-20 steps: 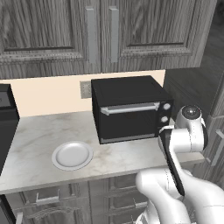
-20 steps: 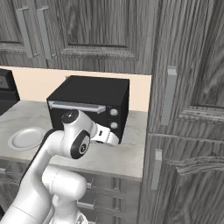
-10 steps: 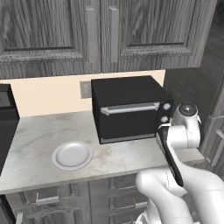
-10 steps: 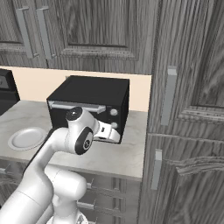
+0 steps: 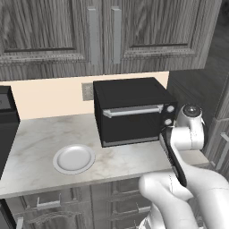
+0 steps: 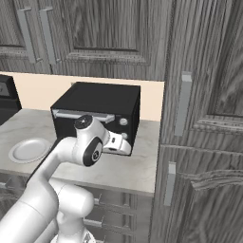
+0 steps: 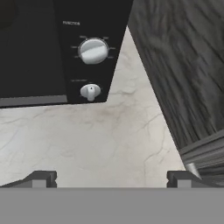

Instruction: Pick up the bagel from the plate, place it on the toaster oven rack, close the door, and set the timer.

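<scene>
Looking past your wide-open gripper point(image 7: 111, 178), you see two knobs. The plate point(image 5: 74, 159) sits far left of the oven, its door point(image 5: 130, 121) shut. No bagel on it.

Pretty clearly a home kitchen, rendered rather than real. There's a marble-look countertop point(image 5: 40, 134) running under grey wood-grain wall cabinets point(image 5: 53, 31) with long bar handles, more drawers below, and a tall cabinet point(image 6: 209, 118) at the right end. A black toaster oven point(image 5: 129, 114) with two knobs sits against a cream backsplash point(image 5: 44, 96), and a white plate point(image 5: 74, 159) lies on the counter.
</scene>
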Controlling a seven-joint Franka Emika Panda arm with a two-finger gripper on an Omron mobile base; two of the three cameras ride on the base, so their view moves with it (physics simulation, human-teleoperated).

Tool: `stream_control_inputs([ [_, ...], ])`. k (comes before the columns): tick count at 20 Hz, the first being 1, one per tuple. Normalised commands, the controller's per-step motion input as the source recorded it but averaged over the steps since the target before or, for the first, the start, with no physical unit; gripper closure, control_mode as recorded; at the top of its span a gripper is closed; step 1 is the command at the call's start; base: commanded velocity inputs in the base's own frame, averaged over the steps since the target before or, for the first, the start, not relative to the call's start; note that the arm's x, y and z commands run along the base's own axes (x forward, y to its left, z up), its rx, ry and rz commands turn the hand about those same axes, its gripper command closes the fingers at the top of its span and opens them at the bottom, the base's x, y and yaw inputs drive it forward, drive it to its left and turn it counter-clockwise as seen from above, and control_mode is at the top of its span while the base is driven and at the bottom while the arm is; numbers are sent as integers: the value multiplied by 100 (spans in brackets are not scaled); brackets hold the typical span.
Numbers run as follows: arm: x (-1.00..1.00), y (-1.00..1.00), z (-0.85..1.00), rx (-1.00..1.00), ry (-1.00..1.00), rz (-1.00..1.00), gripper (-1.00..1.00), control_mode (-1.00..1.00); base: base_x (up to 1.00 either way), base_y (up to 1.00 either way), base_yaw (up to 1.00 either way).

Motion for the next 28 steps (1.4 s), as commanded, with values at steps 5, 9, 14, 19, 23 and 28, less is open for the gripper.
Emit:
stream_control_inputs([
  [5, 0, 0, -9, 0, -3, 0, -100, -100, 0, 0, 0],
  [9, 1, -2, -3, 0, -8, 0, -100, -100, 0, 0, 0],
  [14, 0, -8, -14, 0, -6, 0, -100, -100, 0, 0, 0],
  [19, 11, -9, -13, 0, 0, 0, -100, -100, 0, 0, 0],
  [23, 37, -1, 0, 0, 0, 0, -100, -100, 0, 0, 0],
  [28, 39, 0, 0, 1, 3, 1, -100, -100, 0, 0, 0],
])
